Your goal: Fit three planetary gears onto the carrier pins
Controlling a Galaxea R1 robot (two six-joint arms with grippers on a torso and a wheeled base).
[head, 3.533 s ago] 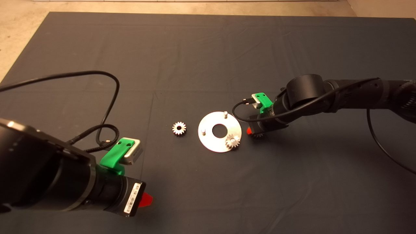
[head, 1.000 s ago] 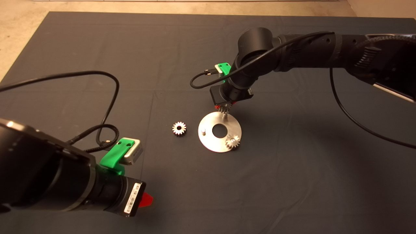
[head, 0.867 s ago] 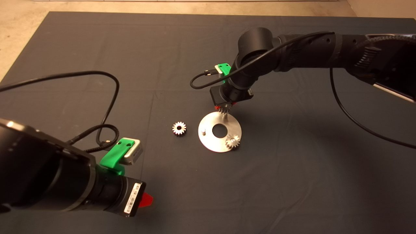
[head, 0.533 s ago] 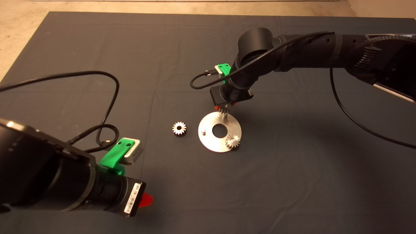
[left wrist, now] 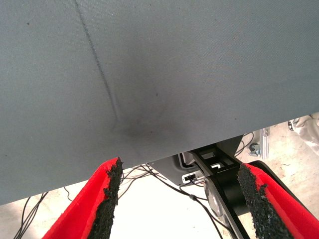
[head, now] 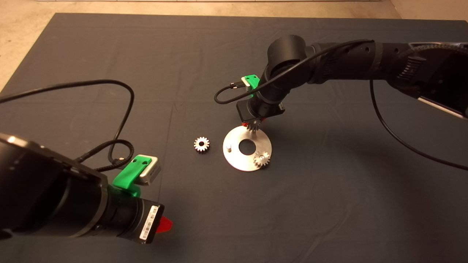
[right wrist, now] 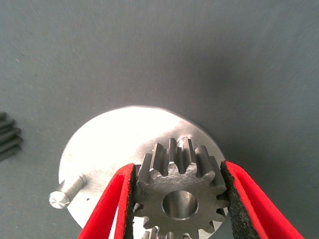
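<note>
A flat silver disc (head: 237, 160) lies mid-mat. One gear (head: 262, 159) sits on its near-right pin. The left pin (head: 228, 148) is bare; the far pin is hidden under the held gear. A third gear (head: 201, 144) lies loose on the mat left of the disc. My right gripper (head: 252, 126) is shut on a gear (right wrist: 180, 196) and holds it flat just over the disc's far edge. The right wrist view shows the disc (right wrist: 114, 144), the bare pin (right wrist: 67, 194) and the loose gear's edge (right wrist: 7, 139). My left gripper (head: 164, 223) is parked open at the lower left.
A black cable (head: 120, 109) loops over the mat by the left arm. The left wrist view looks past the mat's edge (left wrist: 149, 99) at floor cables and a black frame (left wrist: 219, 174). Bare floor (head: 22, 22) borders the mat's far left.
The right gripper carried its gear from the mat right of the disc up over the disc's far pin. In the last half second it sank slightly toward the disc. The left arm has not moved.
</note>
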